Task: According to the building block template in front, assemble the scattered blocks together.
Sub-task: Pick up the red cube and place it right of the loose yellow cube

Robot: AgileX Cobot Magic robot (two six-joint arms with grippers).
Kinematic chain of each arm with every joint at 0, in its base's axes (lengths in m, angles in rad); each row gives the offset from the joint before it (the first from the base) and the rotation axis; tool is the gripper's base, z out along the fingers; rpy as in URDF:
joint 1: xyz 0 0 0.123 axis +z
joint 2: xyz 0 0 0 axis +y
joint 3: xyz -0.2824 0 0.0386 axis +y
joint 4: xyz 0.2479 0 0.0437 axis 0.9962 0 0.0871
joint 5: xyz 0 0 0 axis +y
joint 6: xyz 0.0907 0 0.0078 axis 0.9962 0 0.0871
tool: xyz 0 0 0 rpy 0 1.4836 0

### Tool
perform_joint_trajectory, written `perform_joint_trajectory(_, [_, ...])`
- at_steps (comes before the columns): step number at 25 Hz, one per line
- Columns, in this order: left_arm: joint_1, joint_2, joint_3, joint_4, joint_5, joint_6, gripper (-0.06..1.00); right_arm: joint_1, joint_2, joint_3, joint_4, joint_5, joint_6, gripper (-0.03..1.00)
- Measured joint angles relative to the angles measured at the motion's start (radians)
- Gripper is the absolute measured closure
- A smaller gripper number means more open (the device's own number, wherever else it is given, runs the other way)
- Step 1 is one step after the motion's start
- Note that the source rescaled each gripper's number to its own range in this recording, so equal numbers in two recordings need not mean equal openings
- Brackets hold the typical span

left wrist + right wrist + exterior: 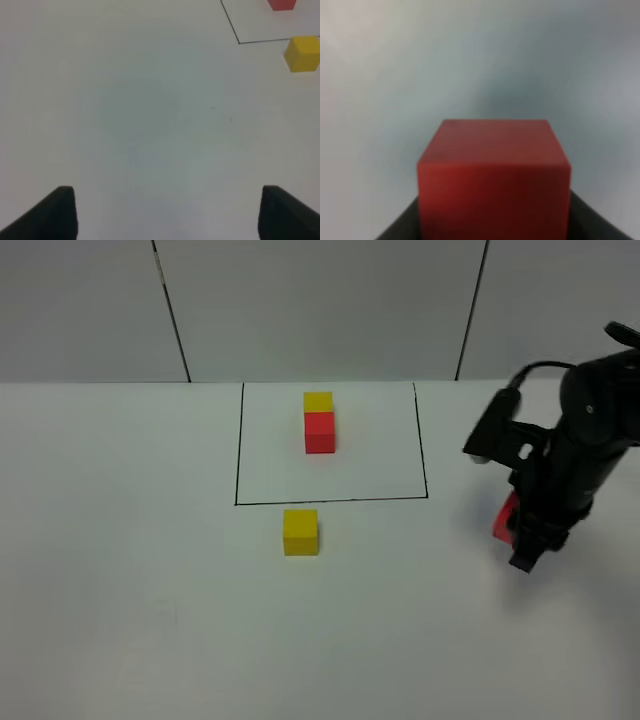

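Note:
The building block template, a yellow cube [318, 401] joined to a red cube [320, 432], stands inside a black-line rectangle [237, 460] at the back middle of the table. Just in front of the rectangle sits the loose yellow block [300, 531], which the left wrist view also shows [303, 53]. My right gripper [520, 540] is far to the right, shut on the loose red block [504, 519]. That block [492, 175] fills the right wrist view between dark fingers [395, 231]. It is held clear of the table. My left gripper [167, 215] stands open over bare table, well short of the yellow block.
The white table [150, 590] spreads wide to the left and front. A panelled wall [320, 300] closes the back. The rectangle's corner line [260, 41] and part of the template's red cube [281, 4] show in the left wrist view.

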Motion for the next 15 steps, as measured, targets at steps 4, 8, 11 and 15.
perform_joint_trajectory(4, [0.0, 0.0, 0.0, 0.0, 0.0, 0.0, 0.23, 0.052, 0.096, -0.157, -0.007, 0.081, -0.144, 0.96])
perform_joint_trajectory(8, [0.0, 0.0, 0.0, 0.0, 0.0, 0.0, 0.23, 0.099, 0.246, -0.338, -0.008, 0.226, -0.267, 0.96])
perform_joint_trajectory(11, [0.0, 0.0, 0.0, 0.0, 0.0, 0.0, 0.23, 0.13, 0.344, -0.465, -0.005, 0.288, -0.315, 0.96])
perform_joint_trajectory(15, [0.0, 0.0, 0.0, 0.0, 0.0, 0.0, 0.23, 0.158, 0.442, -0.601, 0.02, 0.314, -0.354, 0.96])
